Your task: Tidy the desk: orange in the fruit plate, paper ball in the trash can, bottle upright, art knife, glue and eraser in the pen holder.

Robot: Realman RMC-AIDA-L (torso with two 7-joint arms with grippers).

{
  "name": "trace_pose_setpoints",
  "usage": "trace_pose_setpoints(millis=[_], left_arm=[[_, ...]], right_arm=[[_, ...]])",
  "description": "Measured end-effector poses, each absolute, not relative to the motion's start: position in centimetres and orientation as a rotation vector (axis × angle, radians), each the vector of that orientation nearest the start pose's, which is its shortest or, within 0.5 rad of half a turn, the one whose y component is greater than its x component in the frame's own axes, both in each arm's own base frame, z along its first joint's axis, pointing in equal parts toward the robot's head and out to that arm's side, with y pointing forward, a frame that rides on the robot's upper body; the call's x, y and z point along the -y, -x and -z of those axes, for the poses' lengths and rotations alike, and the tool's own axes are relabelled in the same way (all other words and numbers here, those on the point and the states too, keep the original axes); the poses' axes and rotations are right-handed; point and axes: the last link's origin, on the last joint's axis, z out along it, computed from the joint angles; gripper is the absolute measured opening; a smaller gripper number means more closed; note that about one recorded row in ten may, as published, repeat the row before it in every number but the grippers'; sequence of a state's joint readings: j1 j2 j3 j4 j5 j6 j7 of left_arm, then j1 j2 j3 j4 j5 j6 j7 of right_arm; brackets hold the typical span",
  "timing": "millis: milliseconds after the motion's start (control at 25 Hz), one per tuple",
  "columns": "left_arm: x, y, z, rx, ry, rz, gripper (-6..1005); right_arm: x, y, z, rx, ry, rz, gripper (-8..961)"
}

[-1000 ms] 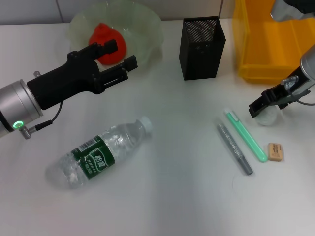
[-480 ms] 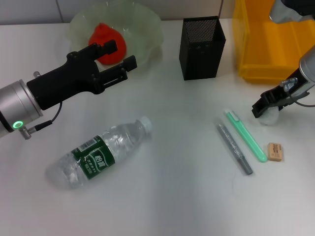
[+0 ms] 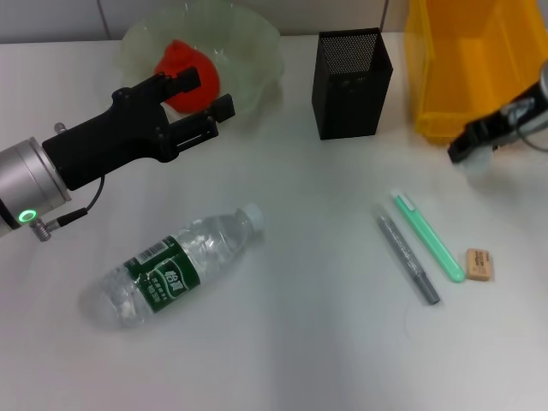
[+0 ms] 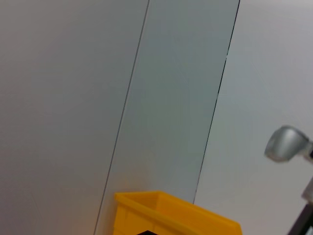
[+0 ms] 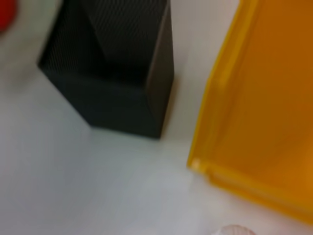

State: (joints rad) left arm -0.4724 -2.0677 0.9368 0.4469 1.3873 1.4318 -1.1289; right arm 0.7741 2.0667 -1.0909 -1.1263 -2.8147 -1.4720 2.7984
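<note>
Right tool (image 3: pixel 476 152) hung at the near front edge of the trash can (image 3: pixel 479 60), above the table (image 3: pixel 308 342). A pale whitish lump, most likely the paper ball (image 3: pixel 473 163), sat just under its dark tip; the right wrist view showed a sliver of the same white thing (image 5: pixel 234 230) at the frame edge, below the yellow bin wall (image 5: pixel 254 98). The fingers looked pinched on it, though the contact itself was partly hidden. Ball not yet over the bin opening.

Left tool (image 3: pixel 199 101) hovered at the near rim of the fruit plate (image 3: pixel 257 51), fingers spread apart, nothing between them. The orange (image 3: pixel 190 75) already lay in the plate.

Judgement on the step: the carry should rise enough to clear the bin's front wall before travelling inward, then release only once well inside the rim, since a light crumpled ball could bounce off the lip or cling to a finger. A loose pinch risked a drop short of the bin.

Still outstanding: bottle (image 3: pixel 175 265) on its side mid-table; eraser (image 3: pixel 479 263) near the right edge, beside a green pen-like item (image 3: pixel 428 236) and a grey one (image 3: pixel 409 259); pen holder (image 3: pixel 351 81) upright between plate and bin.
</note>
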Motion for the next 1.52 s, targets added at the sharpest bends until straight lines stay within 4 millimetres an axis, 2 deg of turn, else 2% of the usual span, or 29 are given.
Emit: trace_pose_setpoints(millis=[280,360,440,560,960,1160,1360,1520], left_arm=[[-33.5,25.4,1.0,0.572,2.392,1.076,758],[-33.5,25.4,0.9,0.575,2.385,1.082,758],[-33.5,25.4,0.9,0.576,2.383,1.083,758],[-33.5,25.4,0.9,0.581,2.382,1.085,758],[-33.8,25.3,1.1,0.593,2.379,1.074,759],[-34.1,25.2,1.2,0.601,2.382,1.064,759],[-34.1,25.1,1.2,0.602,2.411,1.047,760],[-34.1,25.2,1.1,0.606,2.41,1.047,760]], right_arm=[[-41.8,-18.2,-6.9,-1.244,2.124,0.221,474],[-43.0,-17.5,-8.0,-1.181,2.085,0.152,486],[-43.4,-17.3,-8.3,-1.163,2.072,0.135,497],[-45.0,-17.0,-9.3,-1.072,2.001,0.054,515],[-47.3,-17.9,-9.7,-1.016,1.937,-0.012,574],[-46.6,-18.7,-9.4,-0.993,1.949,-0.083,604],[-45.1,-19.2,-8.2,-0.993,2.076,-0.215,801],[-42.8,-20.0,-6.9,-0.982,2.213,-0.375,800]])
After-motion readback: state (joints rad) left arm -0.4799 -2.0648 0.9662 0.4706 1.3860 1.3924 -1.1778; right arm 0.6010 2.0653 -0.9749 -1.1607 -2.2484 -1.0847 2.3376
